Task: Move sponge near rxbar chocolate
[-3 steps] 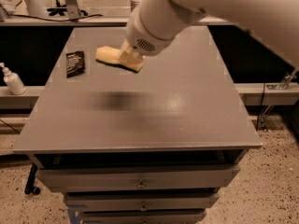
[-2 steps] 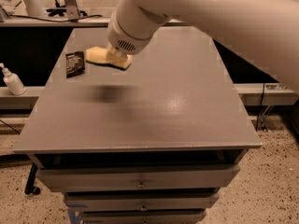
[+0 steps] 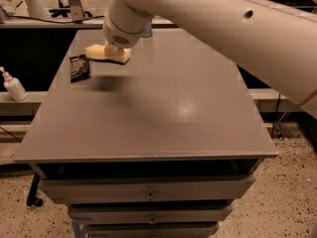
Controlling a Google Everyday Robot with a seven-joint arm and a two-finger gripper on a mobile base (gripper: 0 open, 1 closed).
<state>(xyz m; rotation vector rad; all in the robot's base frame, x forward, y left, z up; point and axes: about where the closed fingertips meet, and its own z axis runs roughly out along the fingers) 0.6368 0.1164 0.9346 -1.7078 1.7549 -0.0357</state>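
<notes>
The pale yellow sponge hangs a little above the far left part of the grey table; its shadow falls on the tabletop just in front of it. My gripper is shut on the sponge's right end and is mostly hidden under the white wrist. The rxbar chocolate, a small dark flat wrapper, lies on the table just left of and in front of the sponge, about a hand's width away. The two do not touch.
My thick white arm runs from the upper right across the table's far side. A greyish can peeks out behind the wrist. A white pump bottle stands on a ledge left of the table. Drawers sit below the front edge.
My gripper has carried the sponge to the left and slightly down, from the table's far middle to close beside the rxbar chocolate. The rxbar has not moved.
</notes>
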